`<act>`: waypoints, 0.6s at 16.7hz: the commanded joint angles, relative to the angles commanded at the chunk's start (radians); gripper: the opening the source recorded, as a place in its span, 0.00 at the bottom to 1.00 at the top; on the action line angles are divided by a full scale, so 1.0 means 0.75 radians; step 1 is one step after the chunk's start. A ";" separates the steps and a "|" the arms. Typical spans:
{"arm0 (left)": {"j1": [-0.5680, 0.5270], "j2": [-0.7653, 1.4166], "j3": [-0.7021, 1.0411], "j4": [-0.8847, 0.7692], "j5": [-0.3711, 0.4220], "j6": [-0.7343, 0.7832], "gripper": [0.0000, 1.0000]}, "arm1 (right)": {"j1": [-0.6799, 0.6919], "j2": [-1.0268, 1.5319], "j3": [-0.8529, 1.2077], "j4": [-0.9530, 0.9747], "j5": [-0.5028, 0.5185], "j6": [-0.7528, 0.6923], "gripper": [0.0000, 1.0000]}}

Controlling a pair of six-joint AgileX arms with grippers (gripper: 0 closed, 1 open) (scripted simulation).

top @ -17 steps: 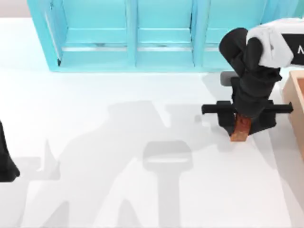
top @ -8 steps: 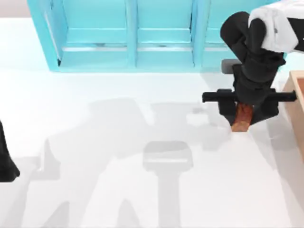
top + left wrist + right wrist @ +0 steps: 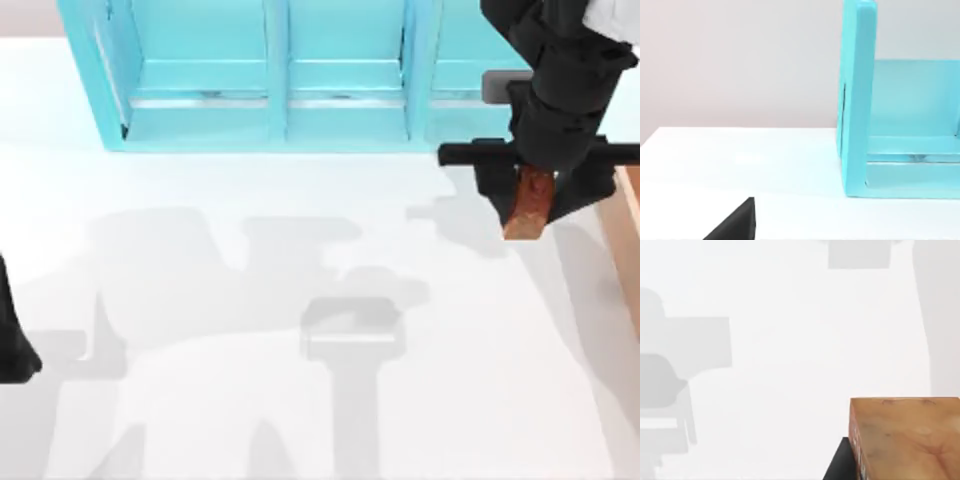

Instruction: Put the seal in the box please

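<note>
The seal (image 3: pixel 528 203), a glossy reddish-brown and orange block, hangs in the air at the table's far right, held between the black fingers of my right gripper (image 3: pixel 530 190), which is shut on it. In the right wrist view the seal's orange face (image 3: pixel 905 437) sits close to the camera above the white table. The box (image 3: pixel 628 235) shows as a tan wall with a browner inside at the right edge, just right of the seal. My left arm (image 3: pixel 12 340) stays parked at the left edge.
A big turquoise shelf unit (image 3: pixel 290 75) runs along the back of the table, and its side panel (image 3: pixel 857 100) stands near the left wrist camera. The white table (image 3: pixel 250 300) carries only the arms' shadows.
My right gripper has risen and moved toward the back right with the seal, nearer the box's wall. The left arm has not moved.
</note>
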 joint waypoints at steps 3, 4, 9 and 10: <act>0.000 0.000 0.000 0.000 0.000 0.000 1.00 | -0.001 0.004 -0.004 0.003 -0.001 -0.001 0.00; 0.000 0.000 0.000 0.000 0.000 0.000 1.00 | -0.017 -0.004 -0.007 0.002 -0.001 -0.017 0.00; 0.000 0.000 0.000 0.000 0.000 0.000 1.00 | -0.271 -0.096 -0.065 -0.030 -0.003 -0.268 0.00; 0.000 0.000 0.000 0.000 0.000 0.000 1.00 | -0.345 -0.122 -0.087 -0.040 -0.002 -0.342 0.00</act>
